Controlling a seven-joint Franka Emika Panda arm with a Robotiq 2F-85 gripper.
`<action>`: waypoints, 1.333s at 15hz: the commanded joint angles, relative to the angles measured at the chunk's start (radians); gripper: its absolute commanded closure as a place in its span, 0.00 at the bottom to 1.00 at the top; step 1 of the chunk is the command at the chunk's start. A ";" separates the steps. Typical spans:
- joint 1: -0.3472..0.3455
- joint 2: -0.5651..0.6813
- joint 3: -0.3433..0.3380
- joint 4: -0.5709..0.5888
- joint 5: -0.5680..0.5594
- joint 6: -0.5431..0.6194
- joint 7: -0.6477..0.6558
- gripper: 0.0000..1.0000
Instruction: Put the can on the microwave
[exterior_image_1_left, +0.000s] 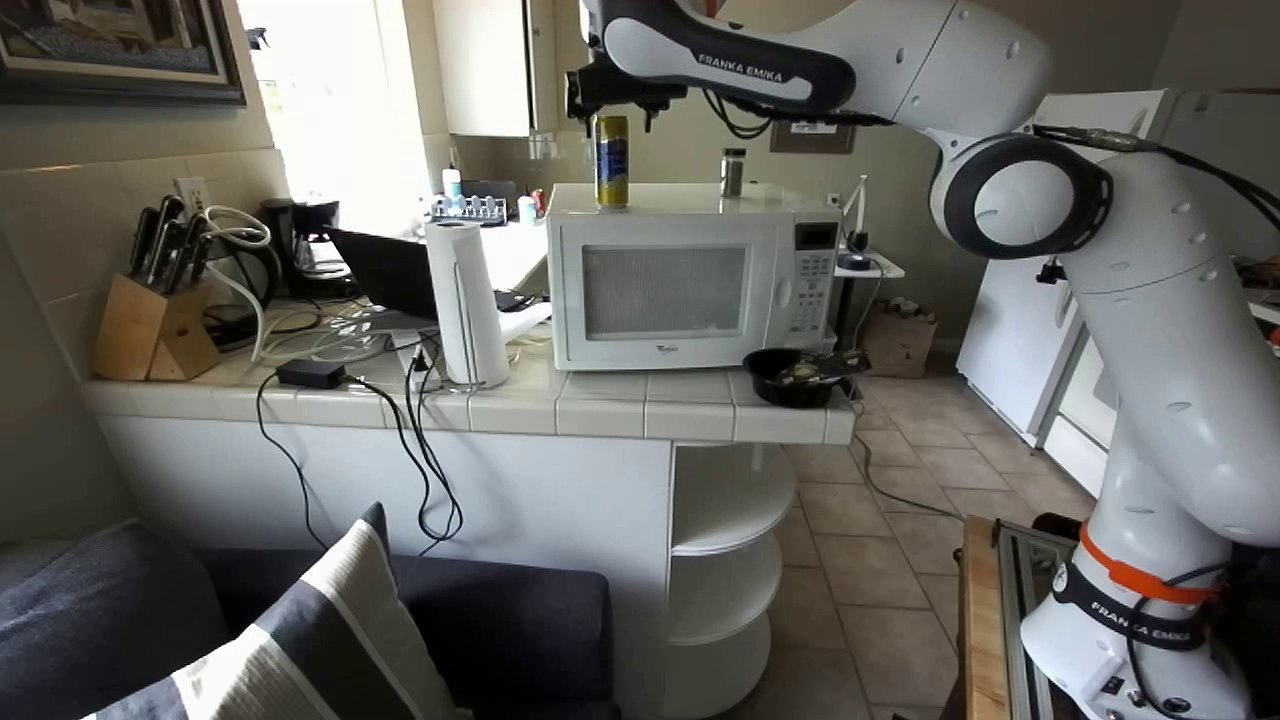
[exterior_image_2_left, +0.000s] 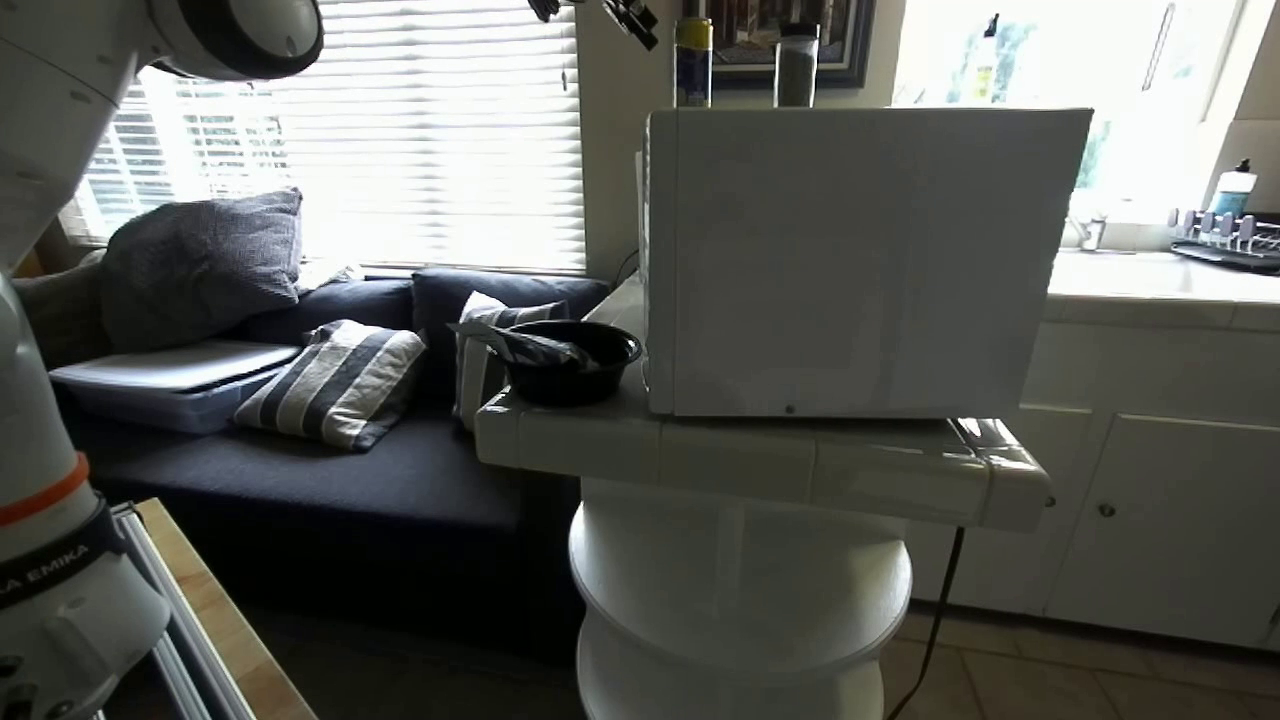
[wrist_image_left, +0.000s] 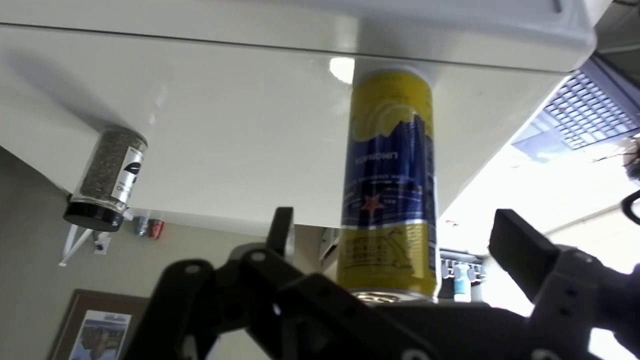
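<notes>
The can (exterior_image_1_left: 612, 165), slim with a yellow and blue body, stands upright on top of the white microwave (exterior_image_1_left: 660, 355), near its front edge. In an exterior view the can (exterior_image_2_left: 693, 78) shows above the microwave's side wall (exterior_image_2_left: 860, 260). In the wrist view, which stands upside down, the can (wrist_image_left: 390, 175) rests on the white top (wrist_image_left: 235, 135). My gripper (exterior_image_1_left: 619, 122) is at the height of the can's top. Its fingers are wide open, with a gap on both sides of the can in the wrist view (wrist_image_left: 397, 235). In an exterior view the gripper (exterior_image_2_left: 592, 12) sits apart from the can, higher and to the left.
A jar with a black lid (exterior_image_1_left: 732, 172) stands on the microwave, also in the wrist view (wrist_image_left: 112, 172). A black bowl (exterior_image_1_left: 790, 380) with a packet sits at the counter's corner. A paper towel roll (exterior_image_1_left: 467, 305), a laptop (exterior_image_1_left: 385, 270), cords and a knife block (exterior_image_1_left: 157, 325) are beside the microwave.
</notes>
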 joint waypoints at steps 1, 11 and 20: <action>-0.010 -0.048 0.070 -0.021 0.101 -0.049 -0.096 0.00; -0.126 -0.315 0.200 -0.319 0.328 -0.073 -0.372 0.00; -0.327 -0.545 0.180 -0.722 0.646 0.256 -0.625 0.00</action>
